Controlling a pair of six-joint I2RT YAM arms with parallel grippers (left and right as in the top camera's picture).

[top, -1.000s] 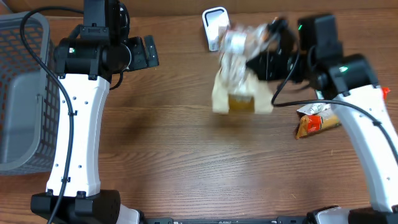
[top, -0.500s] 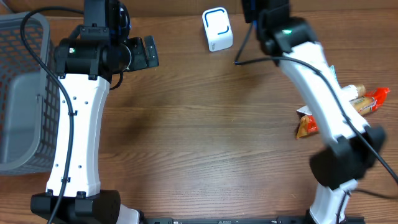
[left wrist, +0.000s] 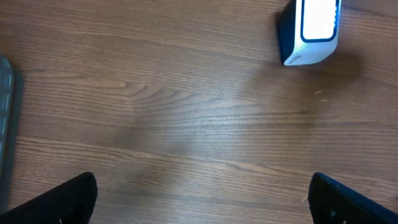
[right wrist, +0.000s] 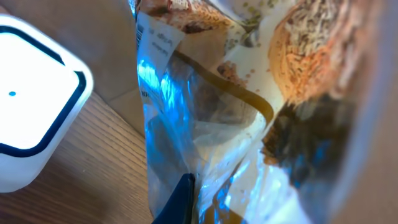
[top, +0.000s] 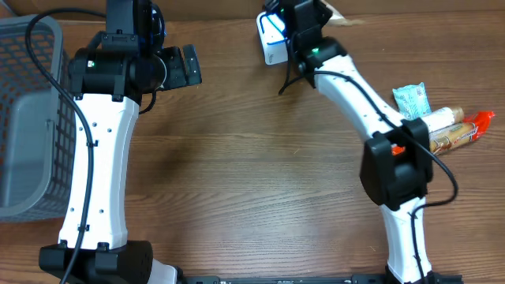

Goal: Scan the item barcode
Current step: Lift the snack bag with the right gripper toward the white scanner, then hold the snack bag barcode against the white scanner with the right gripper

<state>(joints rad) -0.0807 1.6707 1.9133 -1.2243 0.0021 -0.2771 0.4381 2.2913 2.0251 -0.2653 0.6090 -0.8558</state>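
The item is a crinkly clear bag [right wrist: 249, 106] printed with seeded bread and bearing a white label at its upper left; it fills the right wrist view. My right gripper [right wrist: 205, 205] is shut on its lower part, with one dark finger [right wrist: 183, 199] showing against the plastic. The bag sits just right of the white scanner [right wrist: 31, 106], whose face has a blue-black ring. Overhead, my right gripper [top: 304, 16] is at the table's back edge beside the scanner [top: 272, 39], and the bag is hidden there. My left gripper [left wrist: 202, 208] hangs open over bare wood, holding nothing.
A grey wire basket [top: 24, 118] stands at the far left. A green packet [top: 412, 99] and wrapped snack sticks [top: 458, 126] lie at the right edge. The left arm [top: 102, 150] stands along the left side, and the scanner [left wrist: 311, 31] shows in the left wrist view.
My right arm has swung the bag from the middle of the table up to the back edge beside the scanner. The left arm has stayed still.
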